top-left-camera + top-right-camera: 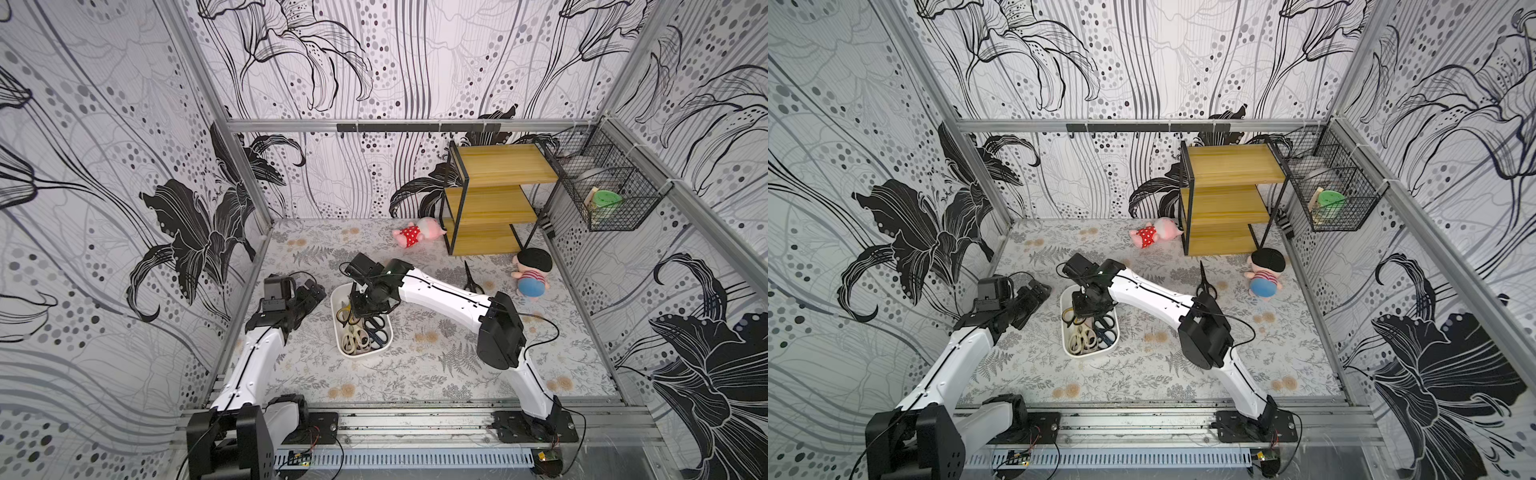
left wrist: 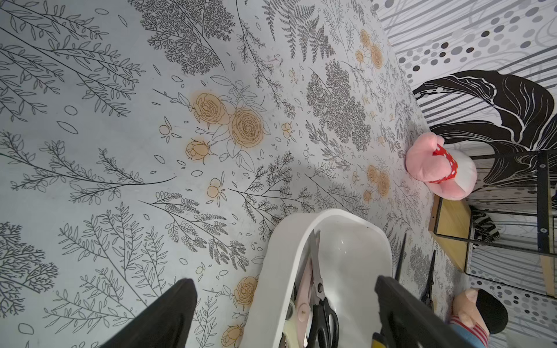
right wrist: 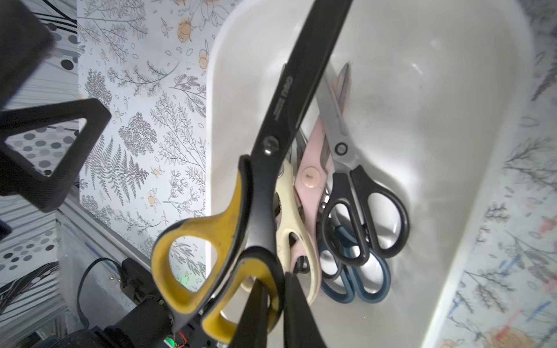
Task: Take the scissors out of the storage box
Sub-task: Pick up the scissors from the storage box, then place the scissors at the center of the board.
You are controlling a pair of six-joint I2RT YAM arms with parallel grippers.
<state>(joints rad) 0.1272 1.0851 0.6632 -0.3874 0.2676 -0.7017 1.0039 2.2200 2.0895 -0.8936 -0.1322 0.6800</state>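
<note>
Scissors, yellow-black, looped, glossy round-cornered storage box

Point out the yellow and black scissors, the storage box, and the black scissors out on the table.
yellow-black scissors (image 3: 269,144): right wrist view, on the pivot screw.
storage box (image 3: 422,114): right wrist view, bare inner wall.
black scissors on the table (image 1: 470,277): a top view, near the pivot.
</note>
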